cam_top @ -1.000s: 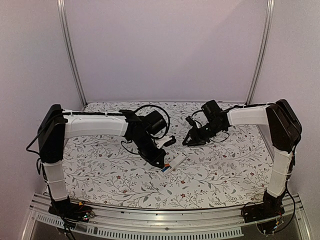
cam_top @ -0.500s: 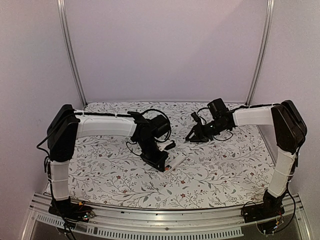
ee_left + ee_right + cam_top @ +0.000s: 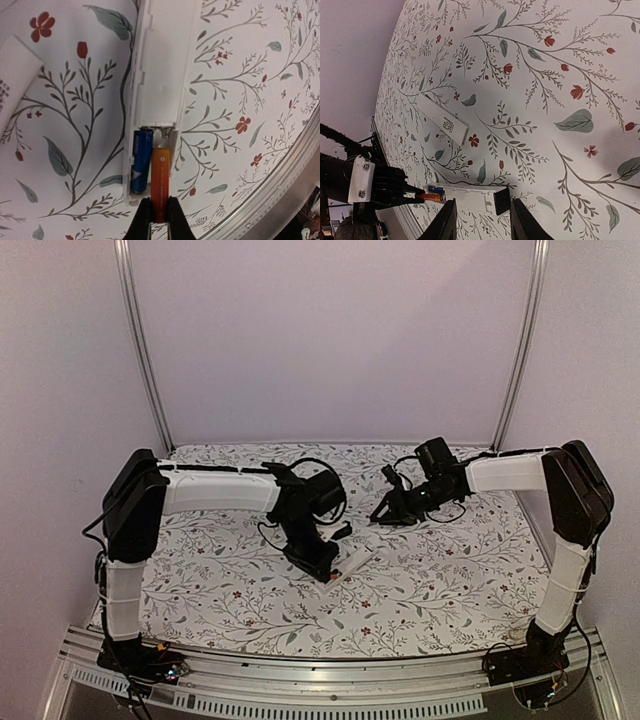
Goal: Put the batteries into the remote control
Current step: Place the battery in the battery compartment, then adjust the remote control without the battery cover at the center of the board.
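Observation:
The white remote control (image 3: 161,65) lies on the flowered table with its back up and its battery recess open at the near end. The blue battery (image 3: 141,159) lies in the left slot. My left gripper (image 3: 159,220) is shut on the orange-red battery (image 3: 159,175), which lies along the right slot with its near end past the remote's edge. In the top view the left gripper (image 3: 325,573) is at the remote's (image 3: 356,560) near end. My right gripper (image 3: 482,225) is open and empty, above the table and apart from the remote (image 3: 470,196).
A flat white cover piece (image 3: 442,119) with small print lies on the table beyond the remote; it also shows in the left wrist view (image 3: 15,75). The table's metal front rail (image 3: 280,185) runs close by the remote's near end.
The right gripper has barely moved and now holds still, apart from the remote. The left arm's upper link swung right while its gripper stayed at the remote's near end.

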